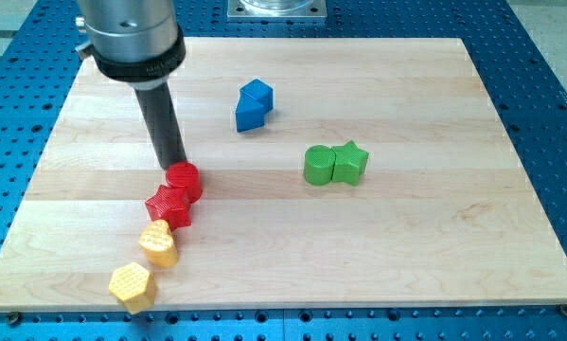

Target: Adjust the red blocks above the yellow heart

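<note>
A red round block [184,179] and a red star block [168,206] touch each other at the view's lower left. The yellow heart [158,243] lies just below the red star, touching it. A yellow hexagon block [132,287] sits further down and to the left, near the board's bottom edge. My tip [173,166] stands at the top edge of the red round block, touching it or nearly so. The rod rises from there to the dark arm end at the view's top left.
Two blue blocks [254,104] sit together above the board's middle. A green round block [318,165] and a green star [349,162] touch each other right of centre. The wooden board [434,237] lies on a blue perforated table.
</note>
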### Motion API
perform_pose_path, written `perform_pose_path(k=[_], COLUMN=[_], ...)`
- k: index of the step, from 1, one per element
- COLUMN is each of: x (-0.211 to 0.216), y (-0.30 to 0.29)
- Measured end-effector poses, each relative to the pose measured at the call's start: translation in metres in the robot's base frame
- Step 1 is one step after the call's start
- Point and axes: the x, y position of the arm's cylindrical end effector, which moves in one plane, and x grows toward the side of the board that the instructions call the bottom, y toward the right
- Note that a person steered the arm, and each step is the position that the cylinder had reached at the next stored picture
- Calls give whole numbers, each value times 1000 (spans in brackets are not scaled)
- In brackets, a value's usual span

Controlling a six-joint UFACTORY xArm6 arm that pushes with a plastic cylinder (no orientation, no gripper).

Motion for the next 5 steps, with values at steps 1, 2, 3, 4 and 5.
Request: perform_pose_path(k=[1,2,3,4,5], x=[-38,-13,34,84,101], y=[4,-65,-96,-71,-56])
